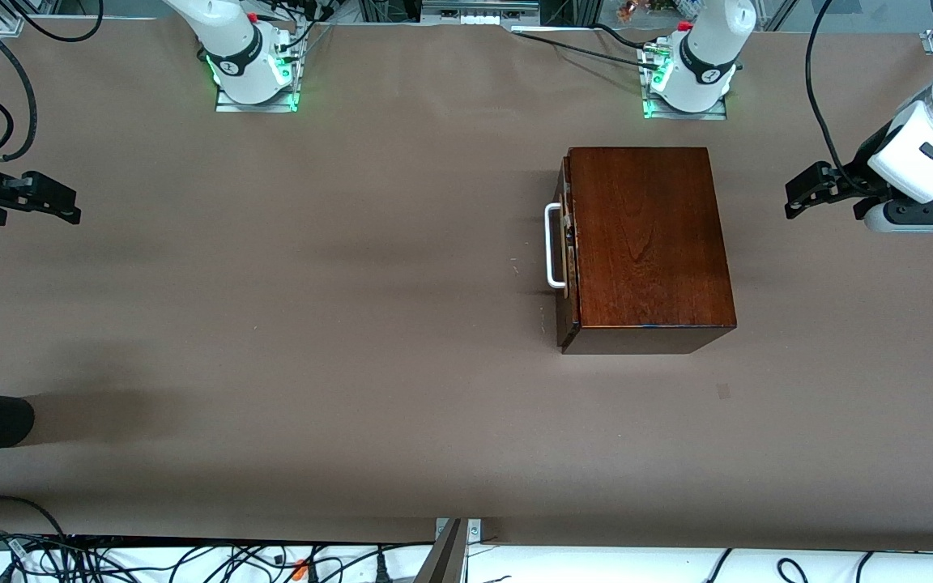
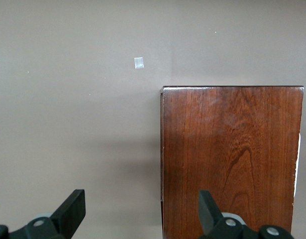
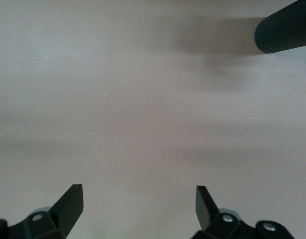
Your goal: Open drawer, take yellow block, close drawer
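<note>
The drawer (image 1: 565, 247) is sitting shut in the dark wooden box (image 1: 649, 239), which is standing on the table (image 1: 313, 324) toward the left arm's end, with the white handle (image 1: 552, 246) sticking out of the face that is turned toward the right arm's end. The yellow block is not showing anywhere; it is presumably lying inside. The left gripper (image 1: 798, 194) is hanging released and empty over the table just beside the box, and its wrist view is looking down on the box top (image 2: 232, 159) between spread fingers (image 2: 73, 209). The right gripper (image 1: 57, 206) is waiting, also spread wide and empty, over bare table at its own end. Opening well probably means bringing fingers across the handle's bar, closing squarely on its middle, and pulling straight out along the drawer's travel so the light box is not dragging or twisting. No brand, label or legible writing is showing.
</note>
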Action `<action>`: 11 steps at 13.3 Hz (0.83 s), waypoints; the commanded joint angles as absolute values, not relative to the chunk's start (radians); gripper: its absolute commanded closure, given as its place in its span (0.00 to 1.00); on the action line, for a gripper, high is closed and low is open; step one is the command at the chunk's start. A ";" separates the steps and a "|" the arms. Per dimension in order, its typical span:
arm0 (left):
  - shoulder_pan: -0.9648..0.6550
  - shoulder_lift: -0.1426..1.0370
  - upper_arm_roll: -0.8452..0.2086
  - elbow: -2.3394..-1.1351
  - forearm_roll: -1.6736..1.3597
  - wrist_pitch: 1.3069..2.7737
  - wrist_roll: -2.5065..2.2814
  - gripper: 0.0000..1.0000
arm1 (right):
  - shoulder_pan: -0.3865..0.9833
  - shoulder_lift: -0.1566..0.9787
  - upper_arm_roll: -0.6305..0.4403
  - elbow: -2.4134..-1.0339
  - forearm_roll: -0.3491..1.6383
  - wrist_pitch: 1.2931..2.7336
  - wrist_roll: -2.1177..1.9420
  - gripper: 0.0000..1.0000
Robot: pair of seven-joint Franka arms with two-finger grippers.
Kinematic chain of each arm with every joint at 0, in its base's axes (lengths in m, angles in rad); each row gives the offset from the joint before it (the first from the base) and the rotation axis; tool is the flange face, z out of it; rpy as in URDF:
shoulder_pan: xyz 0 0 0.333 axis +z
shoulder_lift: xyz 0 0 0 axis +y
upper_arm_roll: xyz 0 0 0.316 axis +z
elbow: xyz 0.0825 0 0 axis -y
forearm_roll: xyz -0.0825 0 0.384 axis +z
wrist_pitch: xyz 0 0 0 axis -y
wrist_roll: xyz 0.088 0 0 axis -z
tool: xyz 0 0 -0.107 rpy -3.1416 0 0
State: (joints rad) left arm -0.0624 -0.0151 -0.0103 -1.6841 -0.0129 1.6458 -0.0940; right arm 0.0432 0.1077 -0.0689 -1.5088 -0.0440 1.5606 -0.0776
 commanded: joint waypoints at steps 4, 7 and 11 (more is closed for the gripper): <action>-0.066 0.003 -0.011 -1.646 -0.005 1.620 -0.077 0.00 | 0.029 0.101 -0.057 -1.509 -0.028 1.563 -0.067 0.00; -0.066 0.003 -0.011 -1.646 -0.006 1.620 -0.075 0.00 | 0.031 0.101 -0.055 -1.509 -0.028 1.563 -0.067 0.00; -0.066 0.003 -0.012 -1.646 -0.005 1.617 -0.083 0.00 | 0.029 0.101 -0.055 -1.509 -0.029 1.563 -0.067 0.00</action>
